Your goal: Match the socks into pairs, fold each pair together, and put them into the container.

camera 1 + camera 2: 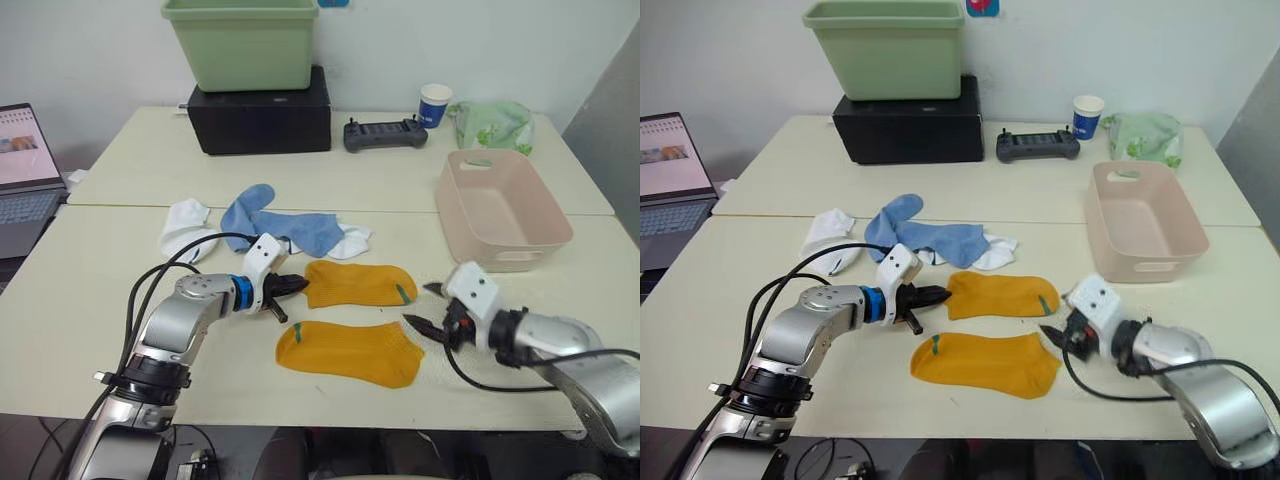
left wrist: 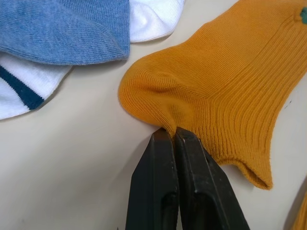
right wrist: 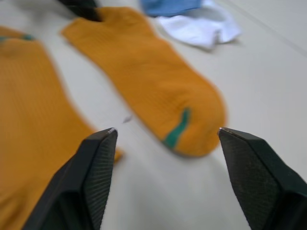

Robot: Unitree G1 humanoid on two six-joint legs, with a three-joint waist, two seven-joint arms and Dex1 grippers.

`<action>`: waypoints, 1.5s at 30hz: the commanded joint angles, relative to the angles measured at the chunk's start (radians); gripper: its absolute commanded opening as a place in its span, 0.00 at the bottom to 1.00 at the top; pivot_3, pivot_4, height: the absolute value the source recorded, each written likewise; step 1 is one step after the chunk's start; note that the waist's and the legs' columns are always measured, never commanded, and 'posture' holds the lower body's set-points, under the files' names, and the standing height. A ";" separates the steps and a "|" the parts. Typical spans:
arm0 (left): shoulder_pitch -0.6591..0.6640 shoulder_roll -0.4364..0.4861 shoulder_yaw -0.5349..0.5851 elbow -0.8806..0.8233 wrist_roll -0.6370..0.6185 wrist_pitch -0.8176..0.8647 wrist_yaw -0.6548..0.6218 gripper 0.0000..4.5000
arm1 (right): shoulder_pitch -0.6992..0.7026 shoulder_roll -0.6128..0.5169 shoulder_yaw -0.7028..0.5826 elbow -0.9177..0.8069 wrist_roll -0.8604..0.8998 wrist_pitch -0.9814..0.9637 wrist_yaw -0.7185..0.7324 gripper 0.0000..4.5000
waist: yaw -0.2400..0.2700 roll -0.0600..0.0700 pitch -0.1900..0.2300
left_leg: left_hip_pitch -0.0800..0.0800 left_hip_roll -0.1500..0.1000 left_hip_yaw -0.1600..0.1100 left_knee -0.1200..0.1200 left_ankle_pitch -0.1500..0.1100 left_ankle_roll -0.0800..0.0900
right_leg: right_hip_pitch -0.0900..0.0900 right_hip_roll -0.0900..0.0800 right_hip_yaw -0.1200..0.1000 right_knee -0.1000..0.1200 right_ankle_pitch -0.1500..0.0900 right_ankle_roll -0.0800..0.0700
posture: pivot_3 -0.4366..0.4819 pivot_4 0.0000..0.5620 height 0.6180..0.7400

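laptop (image 1: 22, 170): far left edge of the table (image 1: 120, 330), lid up.
white sock (image 1: 186, 229): left of the blue socks, well behind the left gripper.
blue socks (image 1: 283, 224): two overlapping, second white sock (image 1: 352, 241) poking out on their right.
left gripper (image 1: 298, 286): fingers pinched together on the heel edge of the far orange sock; a fold of fabric is caught between the tips.
far orange sock (image 1: 358, 284): flat, toe with green mark pointing right, toward the right gripper.
near orange sock (image 1: 350, 352): flat, just in front of the far one, not touching it.
right gripper (image 1: 429, 308): fingers spread wide, holding nothing; tips just right of both orange socks, apart from them.
pink tub (image 1: 500, 211): back right, behind the right gripper, well apart from the socks.
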 commanded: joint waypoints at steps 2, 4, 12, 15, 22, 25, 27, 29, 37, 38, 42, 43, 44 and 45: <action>0.008 0.006 -0.005 -0.006 0.005 0.005 0.003 0.00 | -0.076 0.071 0.027 0.133 -0.070 -0.038 -0.074 0.76 | 0.000 0.000 0.000 | 0.000 0.000 0.000 0.000 0.000 0.000 | 0.000 0.000 0.000 0.000 0.000 0.000 | 0.48 0.27 0.88; 0.013 0.010 -0.001 -0.010 0.004 0.007 0.004 0.00 | -0.093 0.079 0.036 0.180 -0.079 -0.040 -0.064 0.76 | 0.000 0.000 0.000 | 0.000 0.000 0.000 0.000 0.001 -0.002 | -0.001 0.000 0.000 0.000 0.000 0.000 | 0.48 0.27 0.88; 0.025 0.015 0.007 -0.020 0.005 0.010 0.006 0.00 | -0.139 0.136 0.054 0.243 -0.065 -0.050 -0.034 0.39 | -0.002 0.000 0.000 | 0.000 0.000 0.000 0.000 0.001 -0.002 | -0.001 0.000 0.000 0.001 0.000 0.000 | 0.48 0.27 0.88; 0.028 0.016 0.007 -0.022 0.005 0.011 0.006 0.00 | -0.143 0.153 0.052 0.233 -0.047 -0.029 -0.016 0.15 | -0.001 0.000 0.000 | 0.000 0.000 0.000 0.000 0.001 -0.001 | -0.001 0.000 0.000 0.001 0.000 0.000 | 0.48 0.27 0.88; 0.025 0.019 0.011 -0.016 0.006 0.007 0.004 0.00 | -0.129 0.147 0.047 0.226 -0.053 -0.016 -0.010 0.01 | -0.001 0.000 0.000 | 0.000 0.000 0.000 0.000 0.001 -0.001 | -0.001 0.000 0.000 0.001 0.000 0.000 | 0.48 0.27 0.88; 0.021 0.023 0.016 -0.010 0.007 -0.001 0.001 0.00 | -0.114 0.147 0.037 0.194 -0.043 -0.012 -0.009 0.01 | -0.001 0.000 0.000 | 0.000 0.000 0.000 0.000 0.001 -0.001 | -0.001 0.000 0.000 0.001 0.000 0.000 | 0.48 0.27 0.88; 0.006 0.030 0.024 -0.008 0.008 -0.030 -0.009 0.00 | -0.103 0.150 0.022 0.145 -0.020 0.007 -0.008 0.01 | -0.002 0.000 0.000 | 0.000 0.001 0.000 0.000 0.000 0.000 | -0.001 0.000 0.000 0.001 0.000 0.000 | 0.48 0.27 0.88; -0.029 0.042 0.024 -0.004 0.011 -0.062 -0.030 0.00 | -0.088 0.147 0.007 0.085 0.009 0.034 -0.004 0.01 | -0.002 0.000 0.000 | 0.000 0.001 0.000 0.000 0.000 0.000 | -0.002 0.000 0.000 0.001 0.000 0.000 | 0.48 0.27 0.88; -0.323 0.001 -0.040 0.187 0.034 -0.199 -0.159 0.00 | -0.067 0.175 -0.029 -0.118 0.107 0.182 -0.050 0.01 | 0.003 0.000 0.001 | -0.003 0.000 0.000 0.001 0.001 -0.002 | -0.002 0.000 -0.001 0.000 0.000 0.000 | 0.48 0.27 0.88; -0.371 -0.023 -0.065 0.249 0.053 -0.246 -0.184 0.00 | -0.073 0.187 -0.019 -0.131 0.114 0.194 -0.061 0.01 | 0.005 0.000 0.001 | -0.003 0.000 0.000 0.000 0.002 -0.003 | -0.002 0.000 -0.001 0.000 0.000 0.000 | 0.48 0.27 0.88; -0.554 -0.152 -0.136 0.562 0.143 -0.469 -0.229 0.00 | -0.102 0.246 0.033 -0.121 0.104 0.220 -0.112 0.01 | 0.003 -0.001 0.001 | -0.004 0.000 0.000 0.001 0.002 -0.004 | -0.003 0.000 -0.002 0.000 0.000 0.000 | 0.48 0.27 0.88; -0.599 -0.191 -0.142 0.641 0.162 -0.524 -0.222 0.00 | -0.109 0.255 0.053 -0.109 0.083 0.215 -0.133 0.01 | 0.003 -0.001 0.001 | -0.005 -0.001 0.000 0.001 0.002 -0.004 | -0.004 0.000 -0.002 0.000 0.000 0.000 | 0.48 0.27 0.88; -0.636 -0.227 -0.148 0.710 0.180 -0.569 -0.220 0.00 | -0.116 0.261 0.069 -0.100 0.068 0.211 -0.148 0.01 | 0.002 -0.001 0.001 | -0.006 -0.001 0.000 0.001 0.002 -0.004 | -0.005 0.000 -0.002 0.000 0.000 0.000 | 0.48 0.27 0.88; -0.667 -0.258 -0.159 0.771 0.200 -0.621 -0.224 0.00 | -0.122 0.267 0.081 -0.094 0.057 0.208 -0.162 0.01 | 0.002 -0.001 0.002 | -0.007 -0.001 0.000 0.001 0.002 -0.004 | -0.005 0.000 -0.002 0.000 0.000 0.000 | 0.48 0.27 0.88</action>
